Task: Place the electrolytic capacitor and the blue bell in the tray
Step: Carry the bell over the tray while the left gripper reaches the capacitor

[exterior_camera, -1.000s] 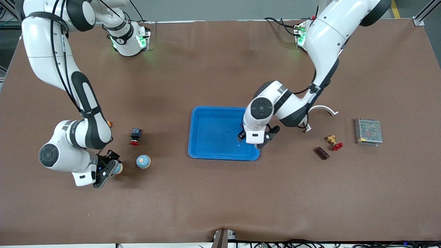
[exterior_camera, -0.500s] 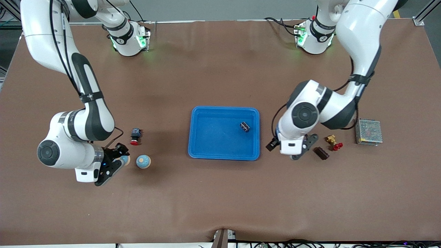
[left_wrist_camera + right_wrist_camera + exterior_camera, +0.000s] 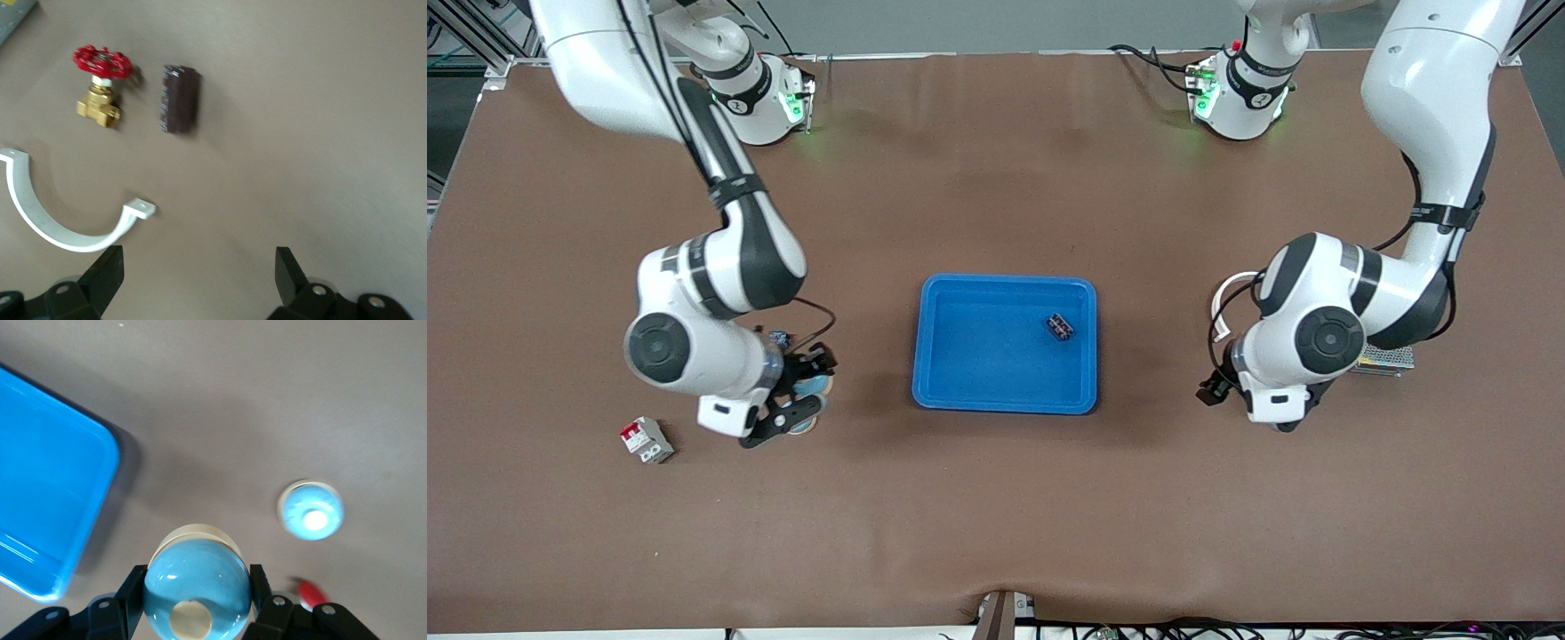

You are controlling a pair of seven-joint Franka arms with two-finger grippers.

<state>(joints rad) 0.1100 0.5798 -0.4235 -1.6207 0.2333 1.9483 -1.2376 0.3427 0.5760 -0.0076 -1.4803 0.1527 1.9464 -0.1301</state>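
The bright-blue tray (image 3: 978,364) lies mid-table, and its corner shows in the right wrist view (image 3: 47,500). A small dark electrolytic capacitor (image 3: 1060,326) lies inside it near the left arm's end. My right gripper (image 3: 807,393) (image 3: 197,600) is shut on a glossy blue bell (image 3: 815,386) (image 3: 197,583), held above the table beside the tray toward the right arm's end. A second blue bell (image 3: 311,509) sits on the table under it. My left gripper (image 3: 1279,416) (image 3: 198,273) hangs open and holds nothing, over bare table toward the left arm's end.
A red-and-grey breaker (image 3: 647,439) lies near the right arm. A red button switch (image 3: 780,338) peeks out beside that arm. A grey mesh box (image 3: 1392,357) is partly hidden by the left arm. Under the left wrist lie a red-handled brass valve (image 3: 101,87), a brown component (image 3: 180,99) and a white clamp (image 3: 67,220).
The left arm drew away from the tray toward its own end, leaving the capacitor inside. The right arm carried its bell toward the tray, uncovering the breaker.
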